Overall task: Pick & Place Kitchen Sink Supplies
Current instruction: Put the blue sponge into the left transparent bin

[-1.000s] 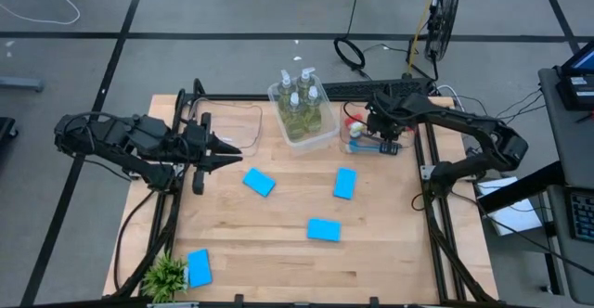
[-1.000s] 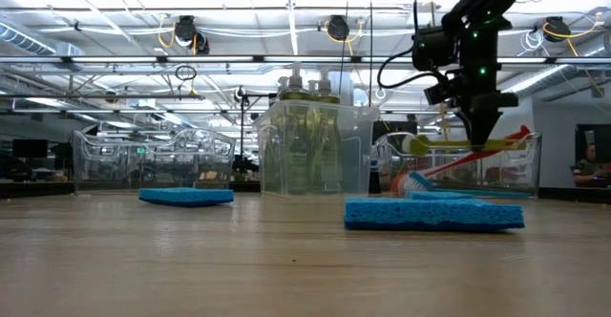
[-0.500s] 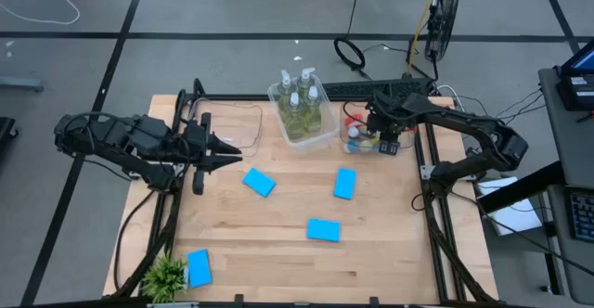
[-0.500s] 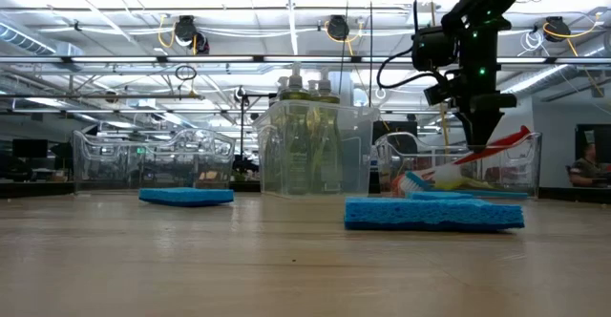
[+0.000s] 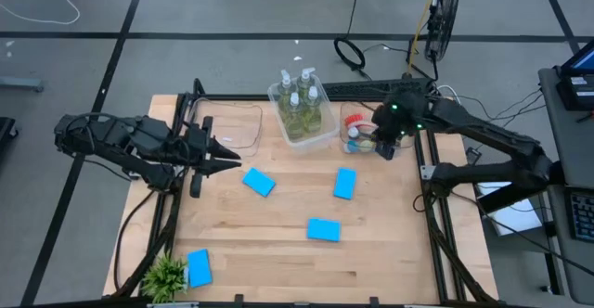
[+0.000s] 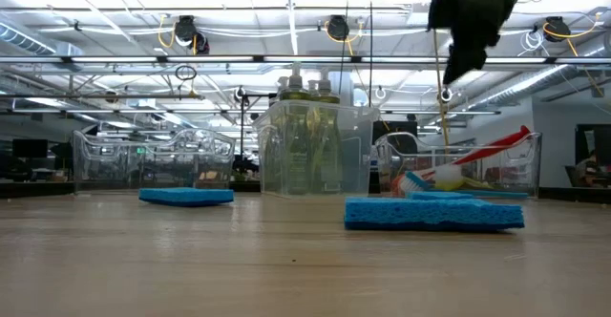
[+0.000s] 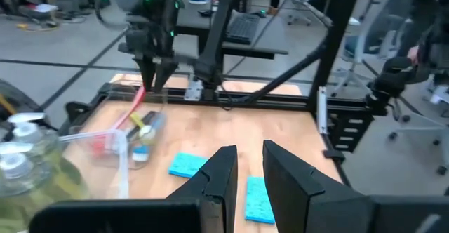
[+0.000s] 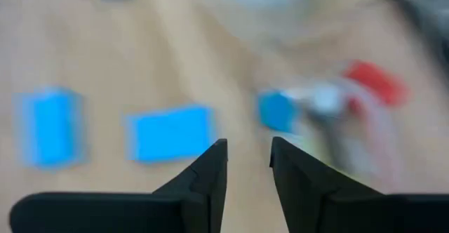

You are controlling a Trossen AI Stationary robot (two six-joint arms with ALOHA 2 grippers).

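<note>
Wooden table (image 5: pixel 278 252). Right gripper (image 5: pixel 385 148) empty, fingers apart, above the brush bin (image 5: pixel 360 134); the brushes (image 6: pixel 458 169) appear to lie inside. Left gripper (image 5: pixel 227 157) empty, slightly parted, idle. Nearest sponge (image 5: pixel 345 183): light, soft, compressible; pinch across short edges.

A pale wooden tabletop (image 5: pixel 278 243) stands on a grey floor marked with dark lines (image 5: pixel 111 57), a round black fan (image 5: pixel 445 6) at upper right, and white ceiling beams (image 6: pixel 239 16) overhead.
</note>
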